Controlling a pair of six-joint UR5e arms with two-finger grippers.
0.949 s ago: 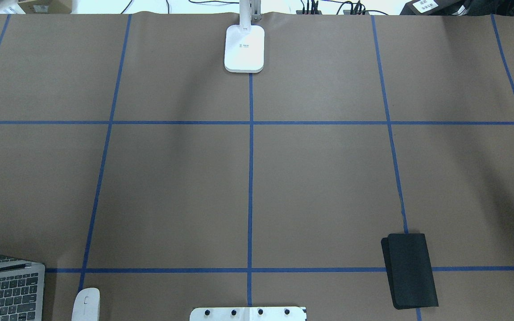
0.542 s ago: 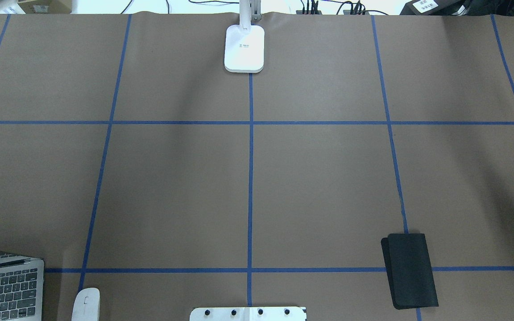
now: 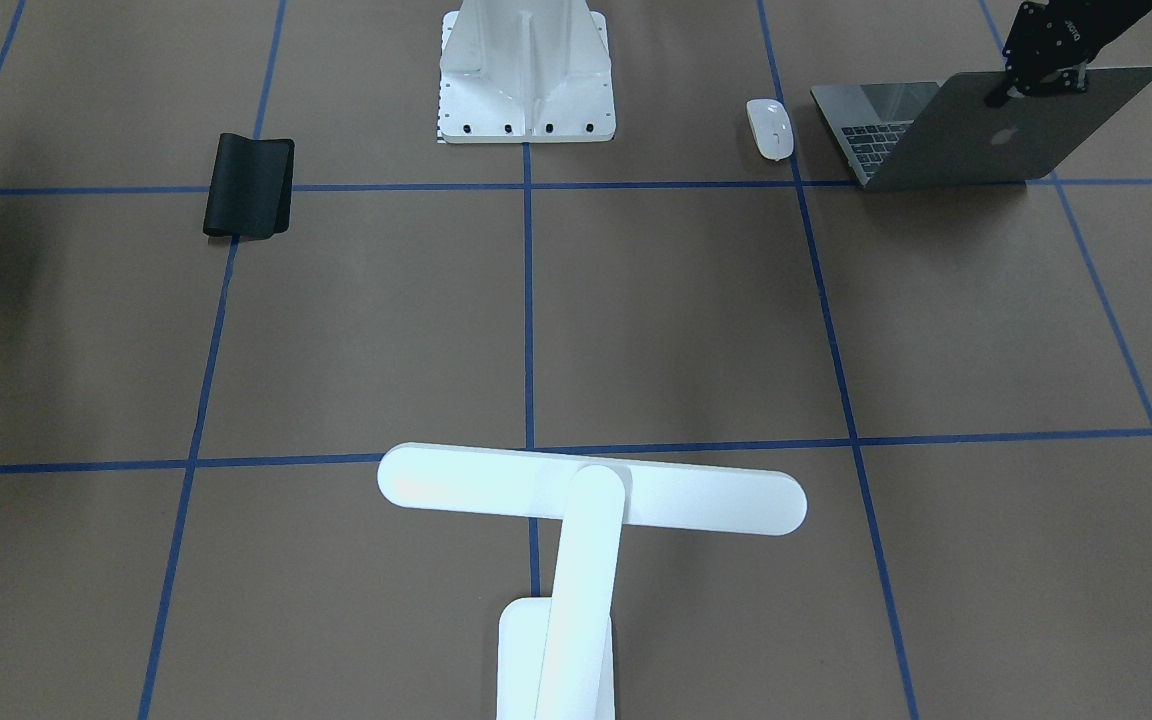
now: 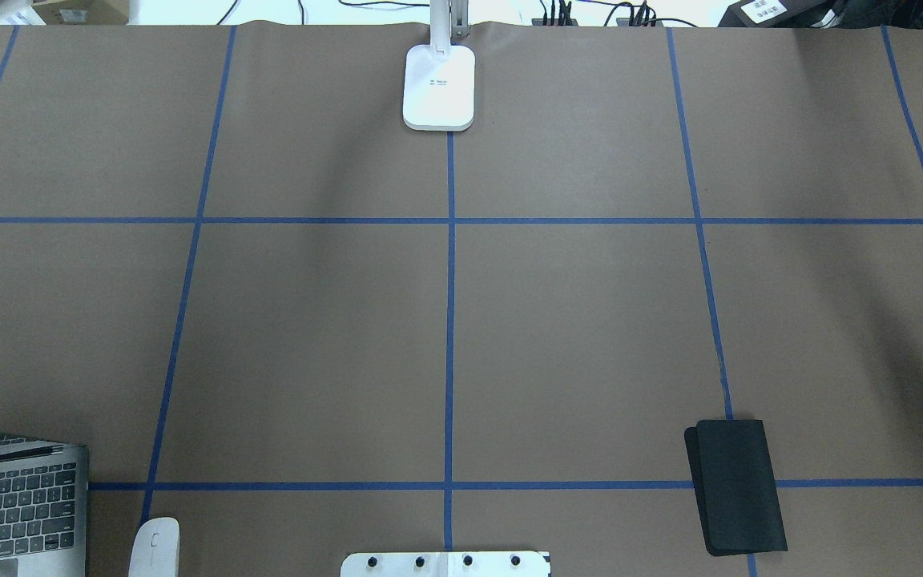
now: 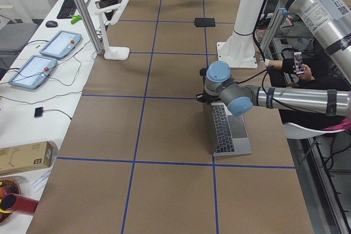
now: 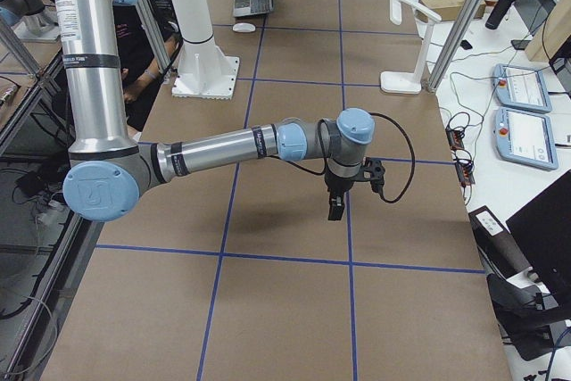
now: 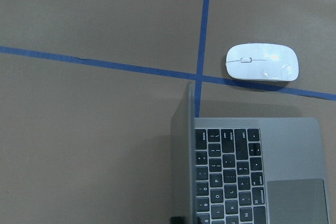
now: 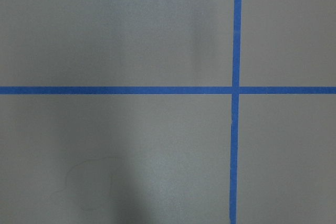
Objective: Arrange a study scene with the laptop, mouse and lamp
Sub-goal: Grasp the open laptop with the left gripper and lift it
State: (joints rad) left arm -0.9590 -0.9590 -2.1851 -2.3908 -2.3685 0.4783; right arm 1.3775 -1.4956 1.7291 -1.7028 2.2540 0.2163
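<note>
Where the left gripper [image 3: 1034, 80] meets the laptop [image 3: 986, 135], its fingers are clamped over the top edge of the open lid. The logo side faces away from the pedestal [image 3: 526, 75]. The laptop sits off the pedestal's left side, robot's reckoning. The mouse [image 3: 769, 128] lies between the two, just beside the keyboard corner and not touching it. The lamp [image 3: 591, 490] stands straight across the table [image 3: 686, 320] from the pedestal, at the far edge. The pad [image 3: 248, 186] lies off the pedestal's right side.

Only the front view shows the grip and the logo; the overhead view catches just a keyboard corner. The left wrist view has the lid edge-on, keys to one side, mouse past the corner. In the left side view the left forearm runs low and level, wrist over the lid.

The right gripper [image 6: 335, 210] shows only in the right side view, so I cannot tell if its jaws are apart or together. The arm stretches level, well out to the pedestal's right. The gripper points straight down, above the table and off it. Its wrist camera shows a tape [image 8: 233, 90] crossing.
</note>
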